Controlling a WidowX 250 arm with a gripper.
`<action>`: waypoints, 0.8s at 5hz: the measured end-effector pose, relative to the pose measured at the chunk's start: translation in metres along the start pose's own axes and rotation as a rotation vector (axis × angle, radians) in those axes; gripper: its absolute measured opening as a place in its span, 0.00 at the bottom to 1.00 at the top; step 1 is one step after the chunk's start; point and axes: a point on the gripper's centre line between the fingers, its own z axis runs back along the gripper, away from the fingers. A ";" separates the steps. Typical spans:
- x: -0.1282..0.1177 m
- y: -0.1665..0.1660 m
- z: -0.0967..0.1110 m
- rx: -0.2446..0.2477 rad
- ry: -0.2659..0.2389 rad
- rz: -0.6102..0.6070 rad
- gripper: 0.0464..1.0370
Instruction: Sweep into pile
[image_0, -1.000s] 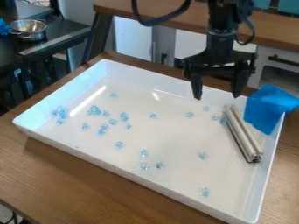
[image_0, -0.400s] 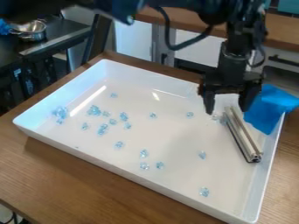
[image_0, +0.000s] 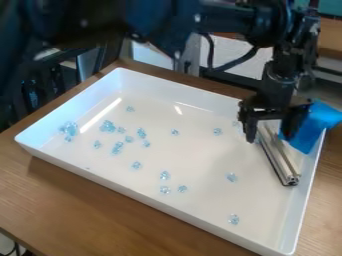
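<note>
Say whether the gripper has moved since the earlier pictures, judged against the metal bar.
Yes: the gripper has moved lower and toward the picture's right, and is now at the upper end of the metal bar.

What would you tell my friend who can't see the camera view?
A black robot gripper, fingers apart, hangs over one end of a metal bar in a white tray. Small clear-blue pieces lie scattered inside. The tray sits on a wooden table.
</note>
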 end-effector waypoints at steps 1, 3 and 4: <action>0.001 -0.004 0.006 -0.016 0.008 0.005 0.92; -0.001 -0.003 -0.003 0.002 0.018 0.013 0.33; -0.001 -0.001 -0.005 0.012 0.014 0.008 0.29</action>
